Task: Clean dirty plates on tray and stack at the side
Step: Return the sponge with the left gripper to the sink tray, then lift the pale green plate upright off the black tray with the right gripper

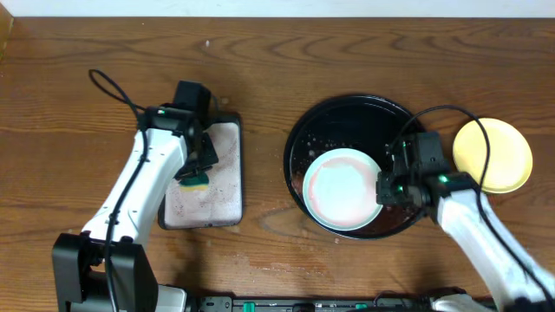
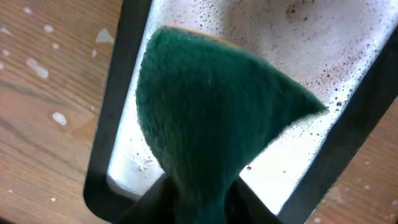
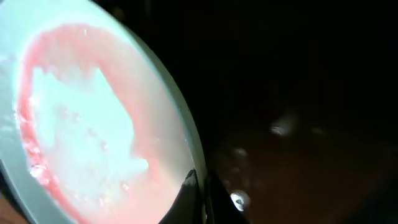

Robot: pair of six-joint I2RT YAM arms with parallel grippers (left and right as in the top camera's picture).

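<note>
A pale blue-white plate [image 1: 342, 189] with a red sauce smear lies in the large round black tray [image 1: 347, 108]. My right gripper [image 1: 383, 189] is shut on its right rim; the right wrist view shows the plate [image 3: 81, 118] with a finger on each side of its edge [image 3: 198, 186]. A yellow plate [image 1: 492, 154] lies on the table right of the tray. My left gripper [image 1: 198, 173] holds a green sponge [image 1: 196, 181] over the small rectangular tray [image 1: 221, 178]. The left wrist view shows the sponge [image 2: 211, 118] pinched between the fingers.
The small rectangular tray [image 2: 106, 124] has a whitish floor speckled with dark bits. The black tray floor [image 3: 298, 124] is wet. Water drops lie on the wooden table [image 1: 87, 52]. Cables run from both arms.
</note>
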